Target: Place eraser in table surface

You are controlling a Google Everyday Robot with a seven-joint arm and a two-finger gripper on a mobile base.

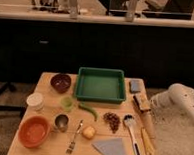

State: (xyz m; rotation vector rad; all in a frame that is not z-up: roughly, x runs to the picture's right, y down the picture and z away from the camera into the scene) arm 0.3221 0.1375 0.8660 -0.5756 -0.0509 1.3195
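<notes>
The eraser point(135, 85), a small blue-grey block, lies flat on the wooden table surface point(48, 113) at the far right corner, just right of the green tray point(101, 85). My gripper point(153, 102) is at the end of the white arm point(179, 97), over the table's right edge. It is to the right of and a little nearer than the eraser, apart from it, with nothing seen in it.
My gripper is just in front of the eraser. On the table are a dark red bowl point(60, 82), a white cup point(35, 101), an orange bowl point(34, 131), a metal cup point(61, 122), a spoon point(130, 125) and a blue-grey triangular cloth point(113, 150).
</notes>
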